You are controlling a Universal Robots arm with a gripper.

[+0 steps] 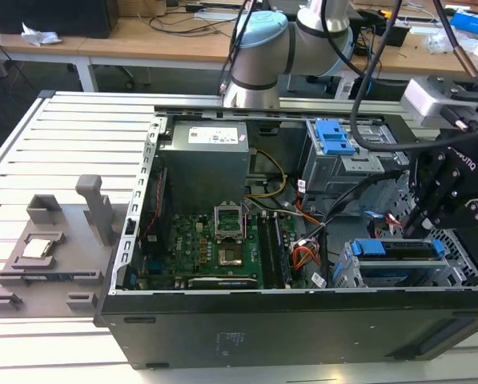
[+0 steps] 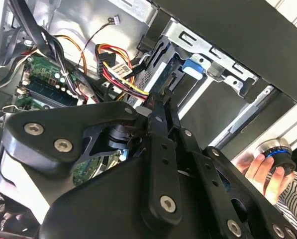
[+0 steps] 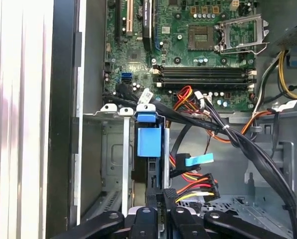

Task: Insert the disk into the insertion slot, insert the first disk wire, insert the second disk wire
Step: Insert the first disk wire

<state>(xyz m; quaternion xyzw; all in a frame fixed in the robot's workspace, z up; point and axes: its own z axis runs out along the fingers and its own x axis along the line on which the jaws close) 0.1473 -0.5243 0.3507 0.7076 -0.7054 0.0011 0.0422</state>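
The disk (image 1: pixel 395 253), in its bright blue carrier, lies in the insertion slot of the low grey cage (image 1: pixel 344 272) at the case's front corner, on the exterior view's right. In the first wrist view the blue carrier (image 3: pixel 148 135) stands edge-on between the cage's metal walls (image 3: pixel 113 149). My gripper (image 1: pixel 415 229) hangs just over the disk's top edge. Its black fingers nearly meet in both wrist views, the gripper (image 2: pixel 156 97) (image 3: pixel 164 195) almost shut right at the disk's near edge. I cannot pick out the disk wires among the loose cables.
A black plug on yellow-red-black wires (image 3: pixel 208 189) lies beside the fingertips, and a blue-tabbed connector (image 3: pixel 198 160) sits nearby. The taller cage with a blue latch (image 1: pixel 335 136) stands behind. A hand (image 2: pixel 260 169) holds a round knob outside the case. A grey fixture (image 1: pixel 46 256) sits on the table.
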